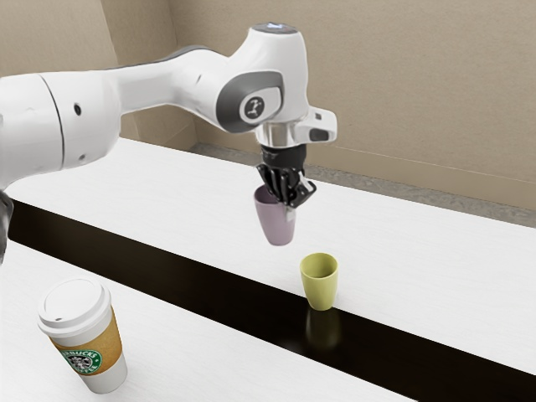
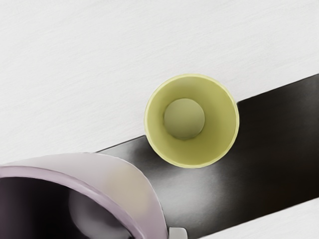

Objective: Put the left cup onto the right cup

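Surface [image 1: 419, 243], white with a dark band, lies beneath the tool [image 1: 291, 194]. A lidded coffee cup [image 1: 84, 337] stands well apart from the tool. The tool's fingers pinch the mauve cup [image 1: 275, 219] by its rim, clear of the surface and slightly tilted. The green cup [image 1: 319, 280] stands upright lower down, near it.

arm [image 1: 126, 92]: white, enters from the exterior view's upper left, reaching nearly level toward its right | wrist [image 1: 261, 105]: bent over, pointing straight down | gripper [image 1: 290, 199]: black, held in the air | fingers [image 1: 301, 193]: close together, clamped on the rim wall of the pink cup [image 1: 276, 222], which hangs just below the fingertips
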You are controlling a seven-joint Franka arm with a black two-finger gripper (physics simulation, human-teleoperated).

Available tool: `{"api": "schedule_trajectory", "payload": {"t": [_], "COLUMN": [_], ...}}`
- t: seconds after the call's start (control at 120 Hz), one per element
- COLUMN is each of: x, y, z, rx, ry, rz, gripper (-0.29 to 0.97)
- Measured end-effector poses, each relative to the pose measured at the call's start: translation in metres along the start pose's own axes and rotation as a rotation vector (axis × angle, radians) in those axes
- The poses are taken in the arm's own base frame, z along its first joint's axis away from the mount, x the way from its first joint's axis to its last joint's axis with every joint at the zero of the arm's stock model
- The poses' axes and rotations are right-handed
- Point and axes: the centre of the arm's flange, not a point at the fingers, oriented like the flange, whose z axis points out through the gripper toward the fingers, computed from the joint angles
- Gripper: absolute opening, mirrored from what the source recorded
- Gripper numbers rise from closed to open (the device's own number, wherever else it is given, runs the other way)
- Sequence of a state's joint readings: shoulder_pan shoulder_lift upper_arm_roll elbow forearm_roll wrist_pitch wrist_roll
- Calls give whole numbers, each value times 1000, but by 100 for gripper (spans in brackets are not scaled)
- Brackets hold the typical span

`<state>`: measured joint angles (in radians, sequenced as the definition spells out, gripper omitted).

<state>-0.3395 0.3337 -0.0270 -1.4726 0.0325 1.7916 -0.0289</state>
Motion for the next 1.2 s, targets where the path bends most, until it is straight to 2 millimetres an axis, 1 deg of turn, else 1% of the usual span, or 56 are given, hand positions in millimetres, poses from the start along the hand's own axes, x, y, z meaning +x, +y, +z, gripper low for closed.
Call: {"api": "schedule_trajectory", "payload": {"t": [0.108,0.208,0.358,0.483,0.617,0.758,0.95,1.2], "x": [16,25,33,43,51,54,54,51], "y": [18,32,37,43,46,46,50,52], "z": [2,13,26,30,46,61,61,79], "rx": [0,-6,-9,-10,-12,-14,-18,-19], "ry": [1,-12,-17,5,9,5,12,-18], "rz": [29,52,60,71,74,73,78,78], "gripper": [-11,-11,-11,-11,-11,-11,-11,-11]}}
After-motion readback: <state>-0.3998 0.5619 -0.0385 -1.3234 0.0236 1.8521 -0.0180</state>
